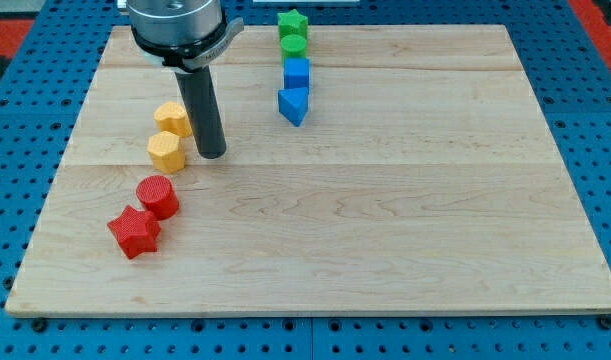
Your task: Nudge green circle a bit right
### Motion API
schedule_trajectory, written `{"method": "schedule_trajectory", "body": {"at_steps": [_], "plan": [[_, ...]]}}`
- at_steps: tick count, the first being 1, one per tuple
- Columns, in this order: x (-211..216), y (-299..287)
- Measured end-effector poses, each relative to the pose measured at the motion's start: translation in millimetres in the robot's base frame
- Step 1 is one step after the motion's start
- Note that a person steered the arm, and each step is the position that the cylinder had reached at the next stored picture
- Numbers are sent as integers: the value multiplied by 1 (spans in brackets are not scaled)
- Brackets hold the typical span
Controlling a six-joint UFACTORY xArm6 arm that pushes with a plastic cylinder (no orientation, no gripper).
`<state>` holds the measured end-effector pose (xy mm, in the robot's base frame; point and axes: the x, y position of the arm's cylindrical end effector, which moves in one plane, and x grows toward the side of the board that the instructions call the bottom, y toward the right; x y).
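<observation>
The green circle (293, 46) sits near the view's top, just below a green star (292, 23) and above a blue cube (297, 73). A blue triangular block (294, 104) lies below the cube. These form a column. My tip (212, 154) rests on the board well to the lower left of the green circle, right of two yellow blocks, and touches none of the column's blocks.
A yellow block (173, 118) and a yellow hexagon-like block (166, 152) lie just left of my tip. A red circle (158, 195) and a red star (134, 231) lie lower left. The wooden board (385, 220) sits on a blue pegboard.
</observation>
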<state>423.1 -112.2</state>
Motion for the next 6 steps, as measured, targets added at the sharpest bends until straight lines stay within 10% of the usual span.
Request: {"method": "schedule_trajectory", "body": {"at_steps": [3,6], "plan": [[-16,19],[-124,51]]}}
